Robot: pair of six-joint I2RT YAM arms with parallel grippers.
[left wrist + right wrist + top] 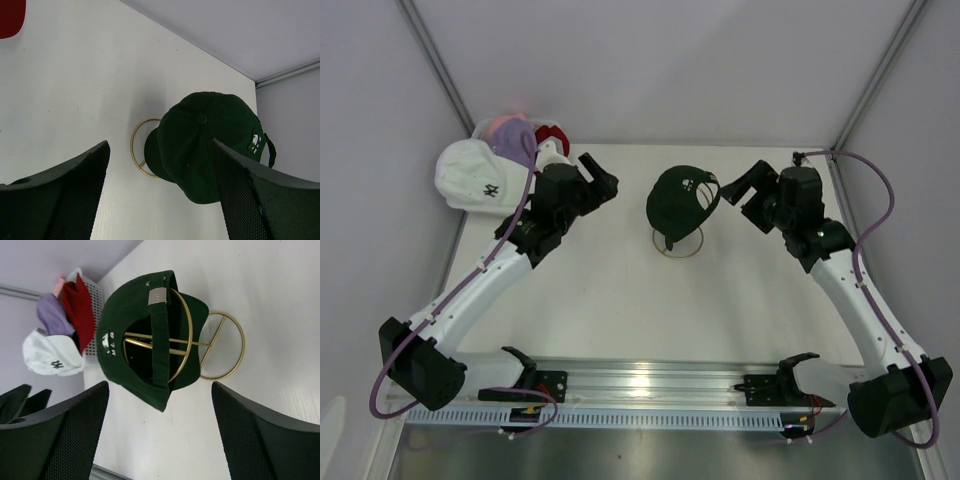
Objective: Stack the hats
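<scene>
A dark green hat (pixel 681 199) (pixel 210 142) (pixel 135 337) hangs on the gold wire stand (pixel 678 243) (pixel 222 346) (pixel 137 150) at the table's middle. My right gripper (pixel 738 186) (pixel 160 432) hovers open just right of it, touching nothing. To the left of the stand my left gripper (pixel 602 178) (pixel 160 192) is open and empty, facing the green hat. A white hat (pixel 475 178) (pixel 50 356), a lavender hat (pixel 512 142) (pixel 50 315), a red hat (pixel 553 135) (pixel 80 310) and a pink one (pixel 503 122) are piled at the far left corner.
A white mesh basket (pixel 95 300) holds the pile of hats at the back left, over the table's edge. Grey enclosure walls (pixel 640 60) surround the white table (pixel 620 300). A metal rail (pixel 650 385) with the arm bases runs along the near edge.
</scene>
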